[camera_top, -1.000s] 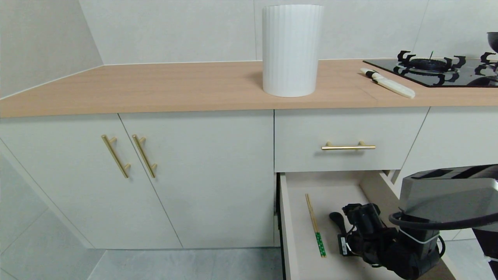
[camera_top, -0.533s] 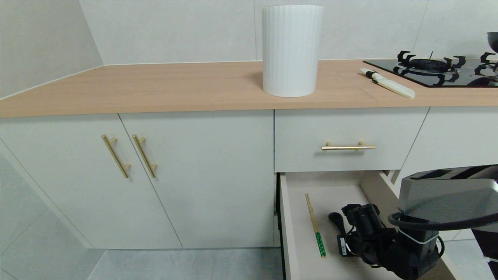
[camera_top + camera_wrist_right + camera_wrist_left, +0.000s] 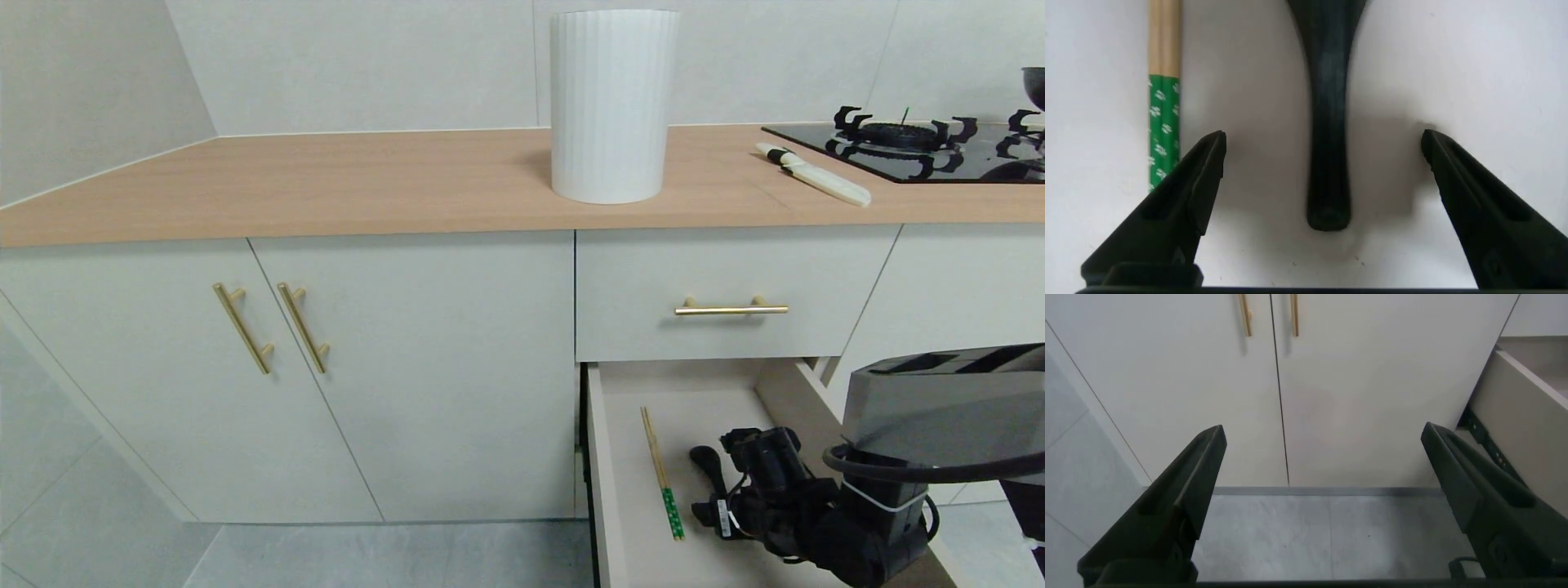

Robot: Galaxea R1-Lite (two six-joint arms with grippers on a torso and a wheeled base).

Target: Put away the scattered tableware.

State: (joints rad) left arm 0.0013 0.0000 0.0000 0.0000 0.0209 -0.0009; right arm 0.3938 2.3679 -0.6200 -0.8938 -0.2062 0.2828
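black spoon lies flat in the open drawer, beside the chopsticks. right gripper hangs over its handle, fingers apart, not touching. likely light, stiff, slick. knife on the counter: best gripped mid-handle.

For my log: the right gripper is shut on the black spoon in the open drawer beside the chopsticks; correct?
Not shut: the right gripper is open, fingers either side of the black spoon in the open drawer beside the chopsticks, as the right wrist view shows.
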